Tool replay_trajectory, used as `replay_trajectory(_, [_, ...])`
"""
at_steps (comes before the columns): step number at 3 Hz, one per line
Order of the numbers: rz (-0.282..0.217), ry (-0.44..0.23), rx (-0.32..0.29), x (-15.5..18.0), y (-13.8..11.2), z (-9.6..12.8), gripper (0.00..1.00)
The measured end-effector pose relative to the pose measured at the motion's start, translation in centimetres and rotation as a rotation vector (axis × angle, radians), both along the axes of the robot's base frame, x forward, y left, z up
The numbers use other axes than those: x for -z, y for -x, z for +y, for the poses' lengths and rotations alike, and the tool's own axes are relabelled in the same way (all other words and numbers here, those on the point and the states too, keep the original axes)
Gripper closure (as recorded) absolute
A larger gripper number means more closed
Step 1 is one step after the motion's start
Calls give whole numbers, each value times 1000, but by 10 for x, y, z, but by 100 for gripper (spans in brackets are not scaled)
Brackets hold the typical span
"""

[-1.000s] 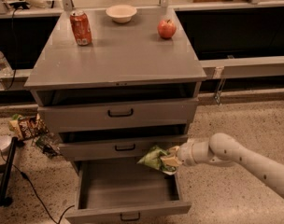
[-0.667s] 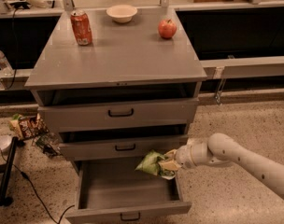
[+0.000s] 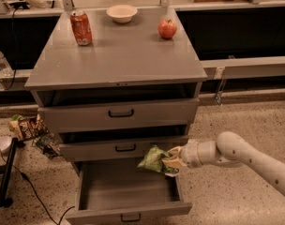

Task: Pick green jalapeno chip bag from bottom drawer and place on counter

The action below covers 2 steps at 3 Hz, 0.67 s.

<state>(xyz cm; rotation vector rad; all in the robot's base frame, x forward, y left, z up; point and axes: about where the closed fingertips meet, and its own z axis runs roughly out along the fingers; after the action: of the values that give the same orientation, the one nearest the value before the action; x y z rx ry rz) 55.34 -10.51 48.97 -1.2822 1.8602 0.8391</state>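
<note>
The green jalapeno chip bag is crumpled and shiny. It hangs in my gripper, above the right rear of the open bottom drawer and in front of the middle drawer. My gripper is shut on the bag's right end, at the tip of the white arm that comes in from the right. The drawer's inside shows nothing else. The grey counter is the cabinet's top, well above the gripper.
On the counter stand a red soda can, a white bowl and a red apple. The top drawer and the middle drawer are slightly ajar. Brown snack packets lie on the floor to the left.
My gripper with the green bag has risen slightly above the bottom drawer and shifted a little to the right. Nothing else has moved.
</note>
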Motion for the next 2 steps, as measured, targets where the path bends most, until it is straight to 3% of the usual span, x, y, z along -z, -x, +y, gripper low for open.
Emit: replay_trajectory(2, [-247,-56,-136,-165,42,-4,100])
